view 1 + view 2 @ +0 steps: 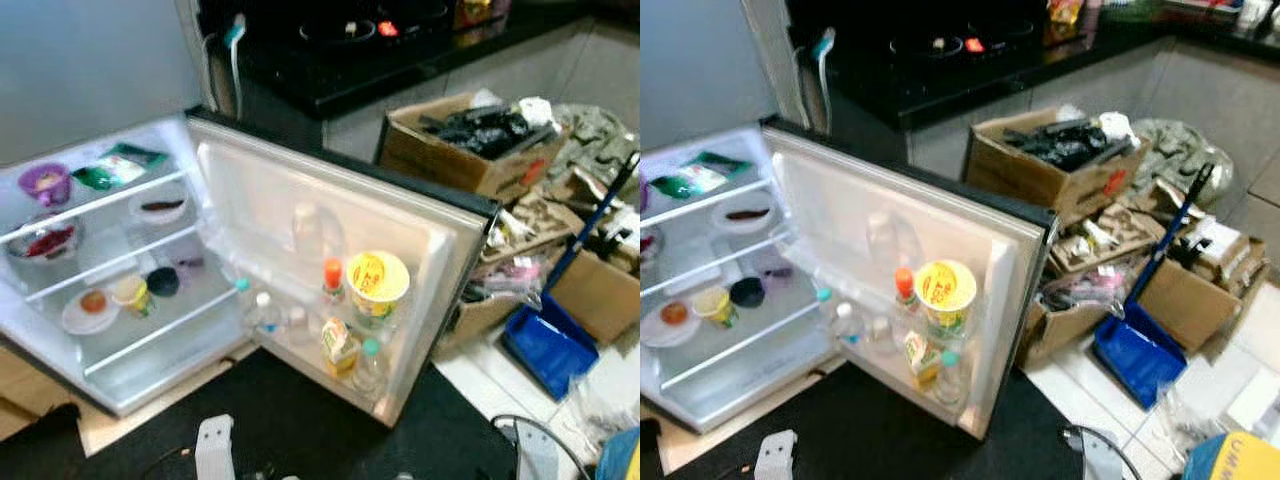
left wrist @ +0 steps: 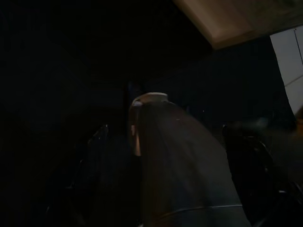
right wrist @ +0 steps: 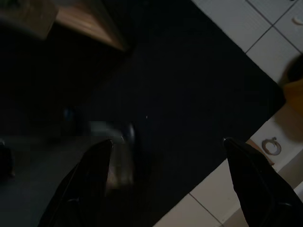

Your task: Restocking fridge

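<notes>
One dark bottle (image 2: 180, 175) stood upright between the left gripper's (image 2: 173, 142) spread fingers, apparently held. Well ahead, the fridge (image 1: 110, 250) gaped open, door shelf (image 1: 330, 340) stocked; the right gripper (image 3: 165, 142) hung open above a black mat (image 3: 189, 94).

Fridge open, door swung wide; way in from the mat is free.
Fridge (image 1: 110, 330) shelves at 9 o'clock part full: plate (image 1: 88, 312), cups, bowl (image 1: 42, 240), w/ bare room on the bottom shelf. Door rack (image 1: 330, 345) at 6 o'clock crowded w/ bottles, carton, yellow tub (image 1: 377, 280). Boxes (image 1: 450, 150) and blue dustpan (image 1: 545, 345) block the floor at 3 o'clock. Black mat (image 1: 300, 420) in front lies open.
</notes>
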